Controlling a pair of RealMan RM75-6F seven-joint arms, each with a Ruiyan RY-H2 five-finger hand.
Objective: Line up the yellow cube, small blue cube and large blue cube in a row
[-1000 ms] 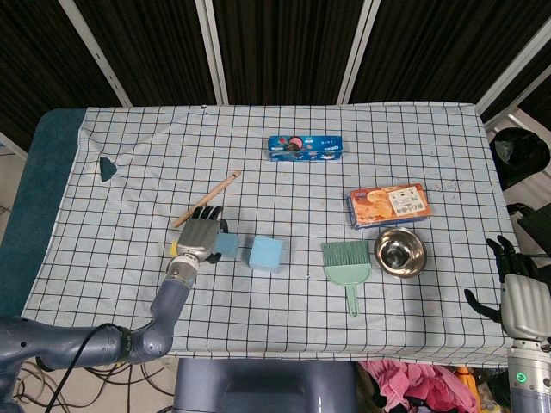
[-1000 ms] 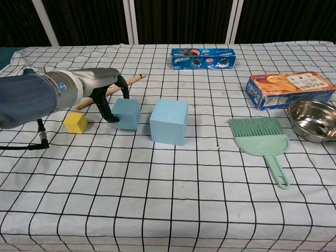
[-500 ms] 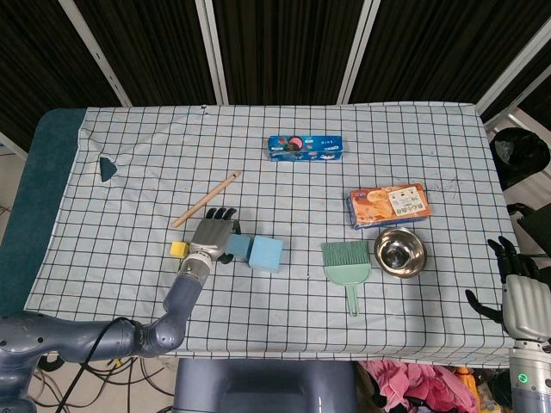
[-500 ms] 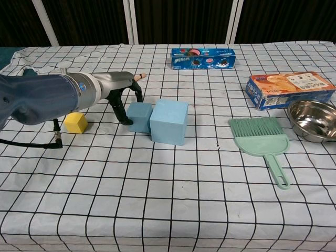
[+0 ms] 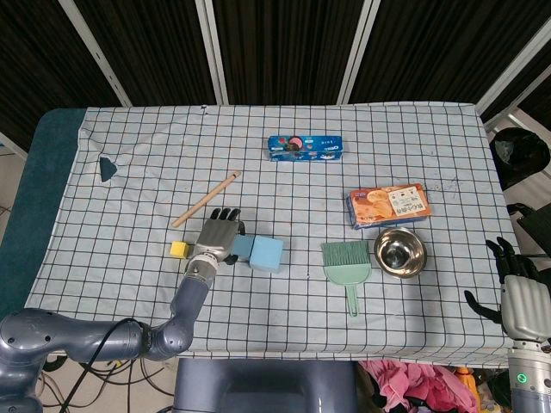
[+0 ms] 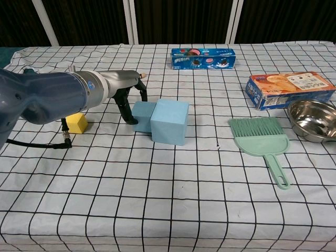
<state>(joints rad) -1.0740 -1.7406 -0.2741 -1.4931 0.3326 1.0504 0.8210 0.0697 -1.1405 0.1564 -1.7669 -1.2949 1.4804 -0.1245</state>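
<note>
The small light-blue foam cube (image 6: 142, 115) now sits pressed against the left face of the large light-blue foam cube (image 6: 169, 121); a second ago a clear gap lay between them. My left hand (image 6: 126, 97) holds it, fingers curled around its far-left side. The little yellow cube (image 6: 76, 123) lies well apart, left of the large cube, half hidden by my forearm, so I judge it comes next. My right hand (image 5: 522, 297) hangs off the checked surface (image 6: 173, 199), fingers spread, holding nothing.
</note>
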